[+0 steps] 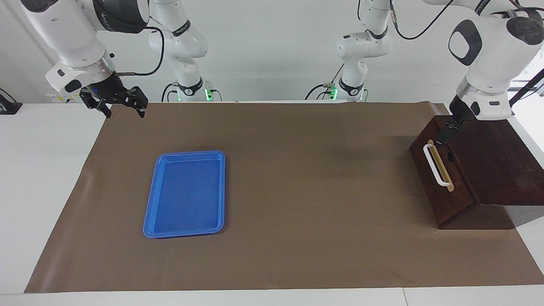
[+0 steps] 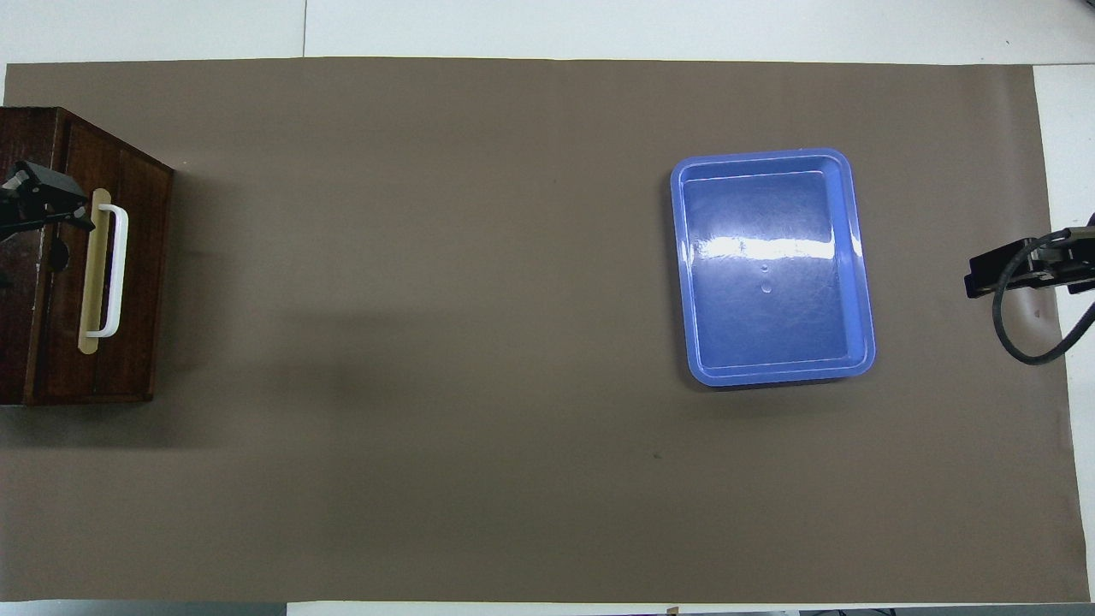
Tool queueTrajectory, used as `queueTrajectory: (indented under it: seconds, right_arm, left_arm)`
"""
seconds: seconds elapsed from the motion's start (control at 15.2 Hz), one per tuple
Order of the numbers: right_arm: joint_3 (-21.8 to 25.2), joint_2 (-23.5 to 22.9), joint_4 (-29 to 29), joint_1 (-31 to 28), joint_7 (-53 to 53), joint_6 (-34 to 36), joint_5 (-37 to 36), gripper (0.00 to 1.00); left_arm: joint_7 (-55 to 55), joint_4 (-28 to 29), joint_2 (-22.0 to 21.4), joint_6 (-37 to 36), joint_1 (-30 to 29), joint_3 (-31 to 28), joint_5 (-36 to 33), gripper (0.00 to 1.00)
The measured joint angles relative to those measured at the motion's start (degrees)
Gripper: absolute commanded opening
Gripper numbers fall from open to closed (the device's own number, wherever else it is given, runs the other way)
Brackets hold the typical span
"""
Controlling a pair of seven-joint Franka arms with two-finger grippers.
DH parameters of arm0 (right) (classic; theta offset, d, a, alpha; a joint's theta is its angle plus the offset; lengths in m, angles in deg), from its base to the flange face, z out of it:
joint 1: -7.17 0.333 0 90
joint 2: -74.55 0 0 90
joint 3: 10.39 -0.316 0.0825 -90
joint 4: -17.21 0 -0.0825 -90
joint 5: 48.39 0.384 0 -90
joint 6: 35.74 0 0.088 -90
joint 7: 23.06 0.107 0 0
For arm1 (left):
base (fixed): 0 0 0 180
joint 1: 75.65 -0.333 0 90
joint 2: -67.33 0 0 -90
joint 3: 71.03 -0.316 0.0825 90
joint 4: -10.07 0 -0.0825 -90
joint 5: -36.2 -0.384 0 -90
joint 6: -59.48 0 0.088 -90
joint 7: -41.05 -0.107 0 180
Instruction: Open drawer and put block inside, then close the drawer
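A shallow blue plastic tray (image 1: 185,194) lies flat on a brown paper mat (image 1: 297,191), toward the right arm's end of the table and roughly midway across the mat's depth. The tray is rectangular with rounded corners and a raised rim, its long sides running away from the robots, and nothing lies in it. Light glares off its glossy floor in the overhead view. The mat covers most of a white table (image 1: 42,170), whose bare surface shows around the mat's edges.
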Motion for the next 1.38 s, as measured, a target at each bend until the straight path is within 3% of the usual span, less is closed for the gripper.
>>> queueTrajectory:
  seconds: [0.2,0.53,1.38]
  right_arm:
    - [0.0,0.0,0.1,-0.1,0.0,0.0,0.0,1.0]
    - [0.0,0.0,0.1,-0.1,0.3,0.0,0.4,1.0]
    - [0.0,0.0,0.3,-0.1,0.4,0.0,0.4,1.0]
  left_arm:
    - [-12.3,-2.0,-0.1,-6.6,0.0,0.1,2.9,1.0]
    - [-21.0,-2.4,-2.9,-11.7,0.7,0.4,3.9,1.0]
    - [-26.5,-2.3,-3.9,-12.4,0.3,2.1,4.9,1.0]
